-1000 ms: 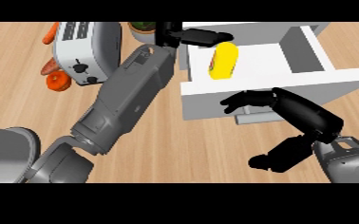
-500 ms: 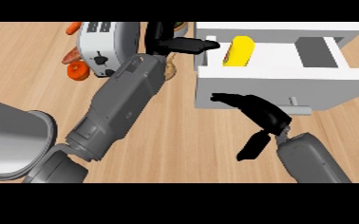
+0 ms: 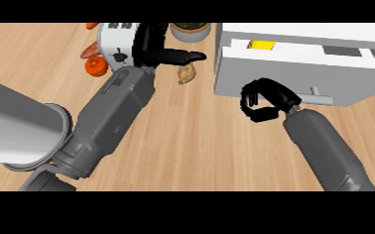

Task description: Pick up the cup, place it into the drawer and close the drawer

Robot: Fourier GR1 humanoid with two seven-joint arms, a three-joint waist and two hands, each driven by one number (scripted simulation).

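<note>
The white drawer (image 3: 293, 69) stands at the right, pushed most of the way into its cabinet. Only a small yellow strip of the cup (image 3: 261, 44) shows in the narrow gap at its top. My right hand (image 3: 264, 104) sits against the drawer's front, left of the handle (image 3: 319, 99), its fingers curled and holding nothing. My left hand (image 3: 157, 54) is stretched out over the counter left of the drawer, open, with its fingers (image 3: 189, 56) pointing right and nothing in them.
A white toaster (image 3: 117, 42) stands at the back left with orange and red vegetables (image 3: 95, 67) beside it. A tan garlic or onion bulb lies under my left hand, and a potted plant is behind it. Bare wooden counter (image 3: 198, 144) fills the front.
The drawer has slid inward until nearly all of the yellow cup is hidden. My right hand followed its front and curled. The left hand stayed open, left of the drawer.
</note>
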